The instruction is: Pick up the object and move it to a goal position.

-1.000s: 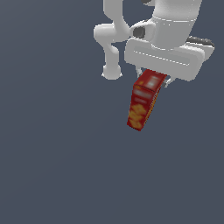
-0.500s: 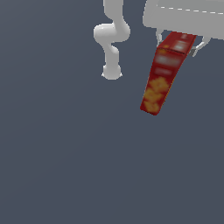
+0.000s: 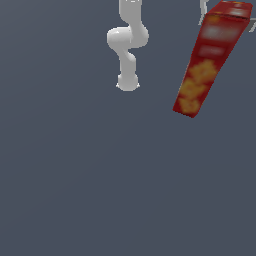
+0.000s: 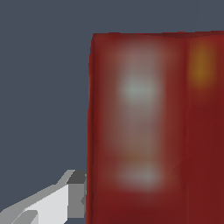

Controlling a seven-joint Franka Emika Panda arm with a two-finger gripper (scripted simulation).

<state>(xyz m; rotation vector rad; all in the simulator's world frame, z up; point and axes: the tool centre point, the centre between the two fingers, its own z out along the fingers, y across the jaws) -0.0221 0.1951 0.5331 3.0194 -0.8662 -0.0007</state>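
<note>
The object, a tall red box [image 3: 207,65] with orange-yellow cracker pictures and a pale label patch, hangs tilted in the air at the exterior view's upper right. Its lower end is swung toward the exterior view's left. My gripper [image 3: 227,11] is shut on the box's top end; only thin slivers of its fingers [image 3: 202,14] show at the frame's top edge. In the wrist view the box [image 4: 153,131] fills most of the picture, and one grey finger [image 4: 72,199] presses against its side. The other finger is hidden.
The arm's white base and lower links [image 3: 128,47] stand at the exterior view's upper middle, to the left of the box. A plain dark grey floor [image 3: 100,190] spreads below everything.
The box has risen and moved toward the exterior view's right, still held. The gripper's white body has gone out past the top of the exterior view.
</note>
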